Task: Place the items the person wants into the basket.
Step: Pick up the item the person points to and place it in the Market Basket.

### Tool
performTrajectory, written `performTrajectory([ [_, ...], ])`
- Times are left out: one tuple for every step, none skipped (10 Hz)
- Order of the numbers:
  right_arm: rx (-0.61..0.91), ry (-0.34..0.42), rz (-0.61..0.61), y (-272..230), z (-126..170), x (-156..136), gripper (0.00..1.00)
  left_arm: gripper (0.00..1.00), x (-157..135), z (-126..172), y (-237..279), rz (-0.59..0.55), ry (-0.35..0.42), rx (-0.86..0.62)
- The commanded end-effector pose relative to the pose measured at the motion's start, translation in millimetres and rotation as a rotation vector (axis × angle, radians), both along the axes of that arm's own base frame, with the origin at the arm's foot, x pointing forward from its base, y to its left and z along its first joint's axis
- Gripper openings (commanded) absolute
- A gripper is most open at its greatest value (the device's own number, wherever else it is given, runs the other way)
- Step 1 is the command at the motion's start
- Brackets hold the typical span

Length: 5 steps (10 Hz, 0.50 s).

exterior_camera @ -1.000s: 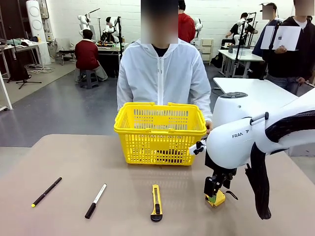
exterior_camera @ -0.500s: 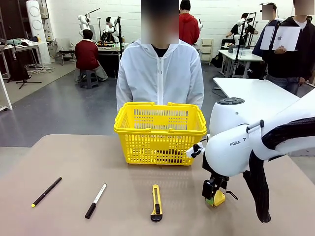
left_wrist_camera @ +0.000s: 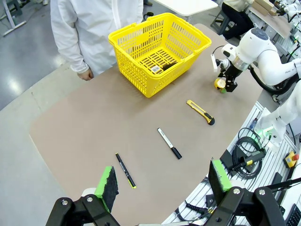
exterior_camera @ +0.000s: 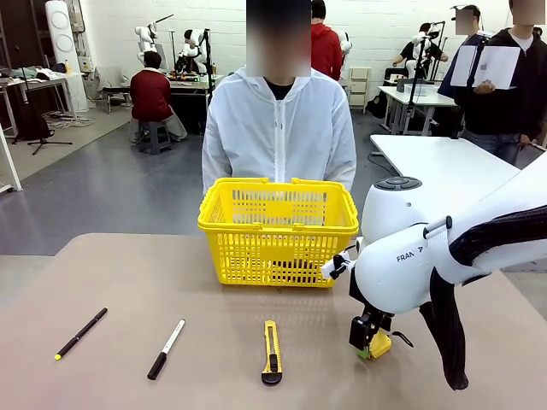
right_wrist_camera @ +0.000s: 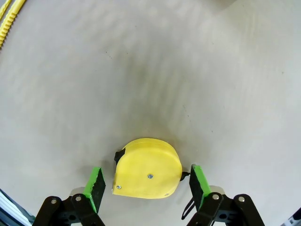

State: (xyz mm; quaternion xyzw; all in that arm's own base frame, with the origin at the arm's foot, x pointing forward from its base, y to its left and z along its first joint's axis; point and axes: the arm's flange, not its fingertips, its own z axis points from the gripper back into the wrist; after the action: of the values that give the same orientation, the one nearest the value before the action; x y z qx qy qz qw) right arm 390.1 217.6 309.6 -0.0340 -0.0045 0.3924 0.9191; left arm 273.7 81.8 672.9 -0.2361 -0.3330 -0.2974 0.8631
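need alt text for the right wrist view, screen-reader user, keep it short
The right claw straddles a small rounded yellow tape measure lying on the plain beige table, seen from close above. Its open green pads stand on either side of the tape measure, with a gap on each side.

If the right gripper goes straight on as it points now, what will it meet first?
Probably the small rounded yellow tape measure, lying between the open jaws of the right gripper; its fingers would reach the beige tabletop beside it. Depth is unclear.
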Motion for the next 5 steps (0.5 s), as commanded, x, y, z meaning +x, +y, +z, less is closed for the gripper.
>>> performTrajectory([
  [-0.012,-0.013,0.022,-2.8,-8.4,-0.3,0.93,1.0,-0.2,-1.6,1.1,-0.007,-0.011,-0.002],
  [-0.009,-0.009,0.022,-2.8,-8.4,0.2,0.35,1.0,-0.2,-1.6,1.1,-0.007,-0.011,-0.002],
  [-0.015,-0.005,0.024,-2.8,-8.0,0.2,0.35,1.0,-0.2,-1.6,1.1,-0.007,-0.011,-0.002],
  [-0.014,0.0,0.028,-2.5,-8.4,0.1,0.0,1.0,-0.2,-1.6,1.1,-0.007,-0.011,-0.002],
  [-0.011,0.011,0.034,-2.6,-9.1,0.0,0.29,1.0,-0.2,-1.6,1.1,-0.007,-0.011,-0.002],
])
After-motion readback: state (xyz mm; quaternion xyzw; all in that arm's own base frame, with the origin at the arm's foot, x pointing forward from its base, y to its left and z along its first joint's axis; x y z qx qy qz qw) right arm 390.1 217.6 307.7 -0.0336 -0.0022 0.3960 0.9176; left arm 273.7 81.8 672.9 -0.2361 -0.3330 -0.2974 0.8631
